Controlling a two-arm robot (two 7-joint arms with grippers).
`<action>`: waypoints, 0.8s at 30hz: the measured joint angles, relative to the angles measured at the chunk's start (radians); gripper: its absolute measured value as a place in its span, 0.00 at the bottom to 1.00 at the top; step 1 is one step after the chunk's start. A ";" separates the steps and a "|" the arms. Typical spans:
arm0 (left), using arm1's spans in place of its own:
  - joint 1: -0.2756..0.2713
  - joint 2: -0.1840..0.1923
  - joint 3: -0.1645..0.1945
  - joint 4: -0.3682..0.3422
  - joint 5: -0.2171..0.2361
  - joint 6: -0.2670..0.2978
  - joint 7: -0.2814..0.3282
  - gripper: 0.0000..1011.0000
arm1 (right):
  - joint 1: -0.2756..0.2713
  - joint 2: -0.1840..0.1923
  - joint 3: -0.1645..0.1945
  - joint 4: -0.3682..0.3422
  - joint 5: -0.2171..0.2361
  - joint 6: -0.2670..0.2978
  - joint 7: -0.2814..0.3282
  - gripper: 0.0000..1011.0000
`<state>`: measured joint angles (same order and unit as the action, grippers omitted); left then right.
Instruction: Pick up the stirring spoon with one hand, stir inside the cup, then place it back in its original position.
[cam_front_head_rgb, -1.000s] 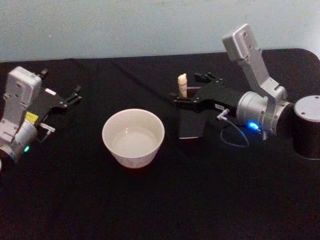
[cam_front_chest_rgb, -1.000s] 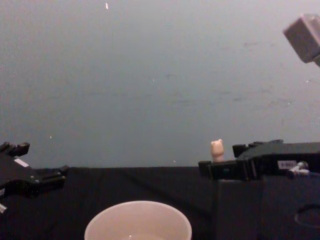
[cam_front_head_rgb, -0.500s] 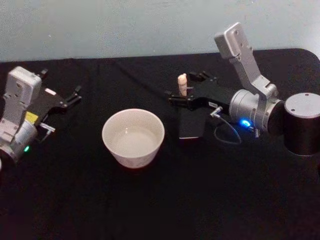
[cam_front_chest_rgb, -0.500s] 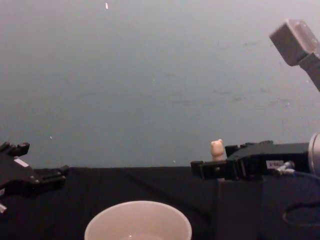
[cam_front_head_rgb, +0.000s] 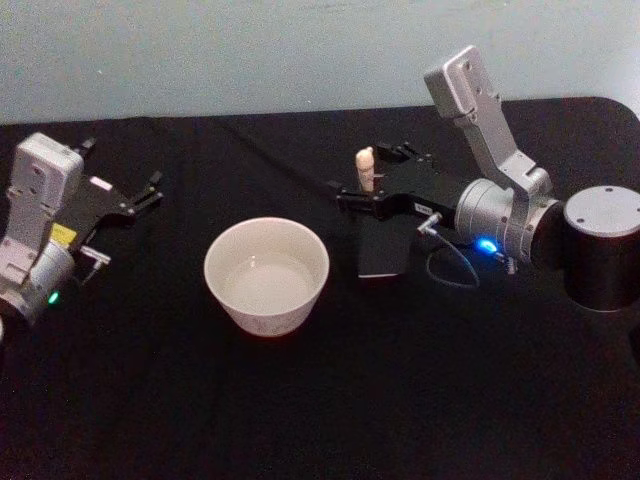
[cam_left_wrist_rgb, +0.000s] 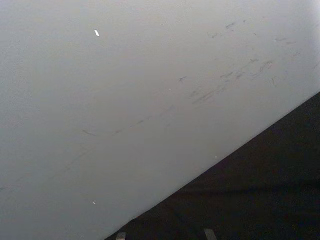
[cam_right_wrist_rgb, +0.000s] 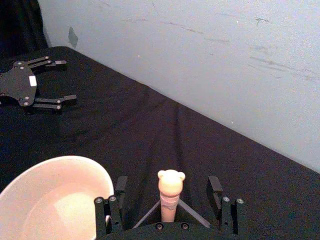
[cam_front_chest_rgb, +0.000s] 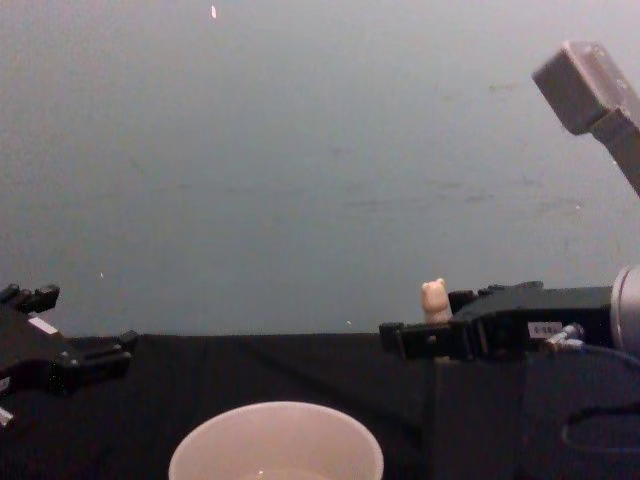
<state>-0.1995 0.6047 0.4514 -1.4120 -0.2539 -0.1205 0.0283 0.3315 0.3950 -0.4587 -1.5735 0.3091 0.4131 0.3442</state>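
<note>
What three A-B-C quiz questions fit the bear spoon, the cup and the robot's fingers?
1. What colour is the cup? A cream-white B red C blue
2. Where does the stirring spoon stand? A in the cup B in the dark holder C lying flat
3. How are the right gripper's fingers? A shut on the cup B open beside the spoon C gripping the holder
Answers: 1 A, its wall is cream-white; 2 B, it rises from the holder; 3 B, gaps show beside the spoon. Parked leftward: the left gripper.
</note>
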 joint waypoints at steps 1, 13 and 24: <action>0.000 0.000 0.000 0.000 0.000 0.000 0.000 0.99 | 0.000 0.000 0.000 0.000 0.000 0.000 0.000 0.99; 0.000 0.000 0.000 0.000 0.000 0.000 0.000 0.99 | 0.000 0.001 0.000 0.000 0.002 0.000 -0.001 0.85; 0.000 0.000 0.000 0.000 0.000 0.000 0.000 0.99 | 0.001 0.001 0.000 0.000 0.003 0.001 -0.001 0.50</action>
<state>-0.1995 0.6047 0.4514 -1.4120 -0.2539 -0.1206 0.0283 0.3320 0.3962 -0.4591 -1.5732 0.3122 0.4137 0.3433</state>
